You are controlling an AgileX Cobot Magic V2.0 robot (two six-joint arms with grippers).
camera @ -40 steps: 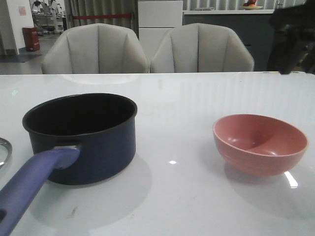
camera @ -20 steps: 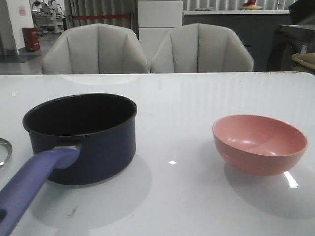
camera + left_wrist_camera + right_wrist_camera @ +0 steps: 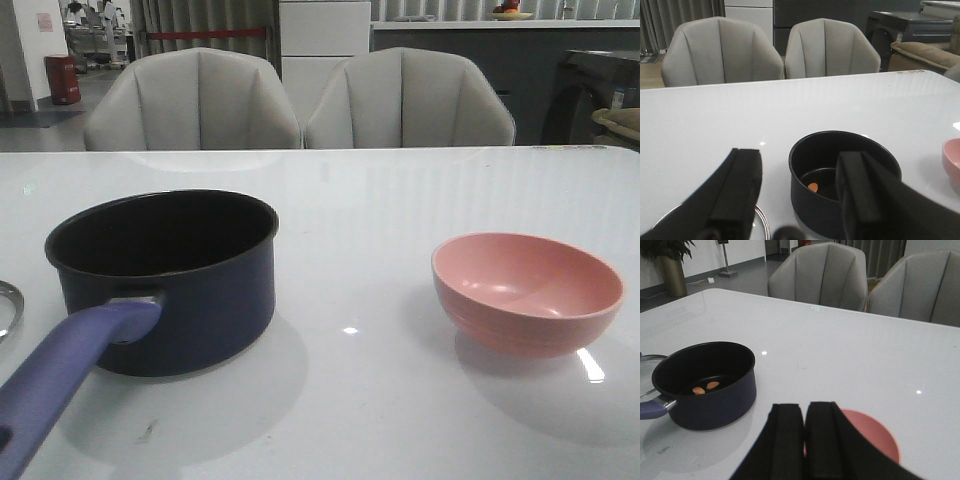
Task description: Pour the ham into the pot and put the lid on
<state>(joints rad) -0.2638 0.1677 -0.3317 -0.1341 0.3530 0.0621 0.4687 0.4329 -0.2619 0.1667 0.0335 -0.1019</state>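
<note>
With the ham (image 3: 706,387) already in the pot (image 3: 165,275), the lid (image 3: 760,225) lies directly below the half-open left gripper (image 3: 800,192); the right gripper (image 3: 803,432) is closed, empty.

Perhaps showroom; padded chairs (image 3: 192,98)

**Colours noted**

Pot (image 3: 170,280): dark navy outside, black inside; handle (image 3: 70,375) purple-blue. Ham (image 3: 706,387): orange-pink, two pieces on the black pot floor. Bowl (image 3: 528,292): plain pink. Table (image 3: 400,200): glossy white. Chairs (image 3: 300,100): pale grey. Fingers (image 3: 740,190) of both grippers: matt black. Lid (image 3: 6,305): metal-grey rim only.
</note>
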